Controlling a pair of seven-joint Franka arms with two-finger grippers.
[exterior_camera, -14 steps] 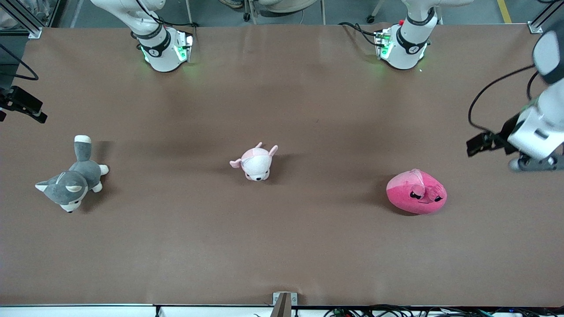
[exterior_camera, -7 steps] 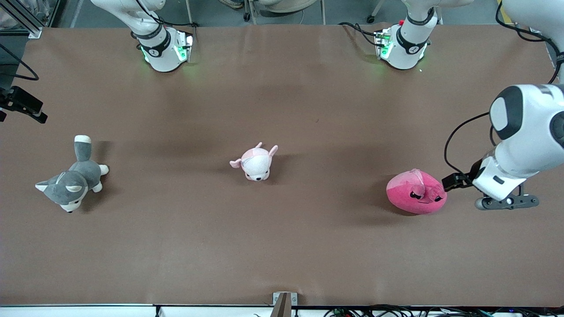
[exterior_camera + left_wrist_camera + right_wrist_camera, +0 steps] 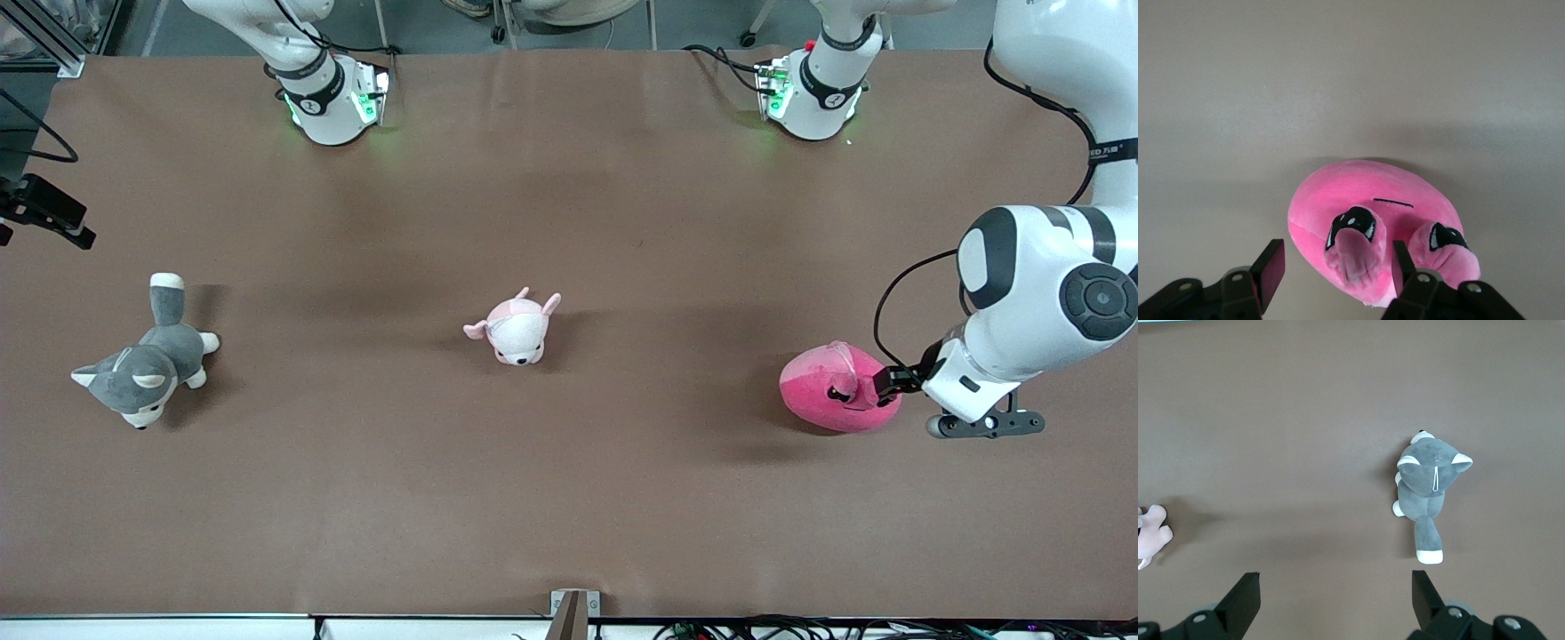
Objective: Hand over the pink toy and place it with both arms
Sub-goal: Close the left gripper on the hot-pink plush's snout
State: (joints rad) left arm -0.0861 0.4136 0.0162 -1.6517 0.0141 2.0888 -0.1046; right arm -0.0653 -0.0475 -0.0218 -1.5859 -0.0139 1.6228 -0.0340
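Front view: the left hand (image 3: 887,384) has come down from the left arm's end of the tabletop (image 3: 569,498) and now sits at the edge of the pink toy (image 3: 836,391), where a second ago it hung well apart from it. Left wrist view: the hand's fingers (image 3: 1271,270) are spread wide, one at the toy's face, the other out over bare tabletop; nothing is gripped. The toy (image 3: 1375,230) lies on the tabletop toward the left arm's end, upright, eyes facing the front camera. Judgement: the approach is nearly complete; the grasp, the handover and the placing are all still to do. Right hand (image 3: 1331,597): open wide, waiting high over the husky (image 3: 1428,490); the small plush (image 3: 516,327) lies mid-table. Writing: a black band on the left arm carries small white lettering, too small to read.
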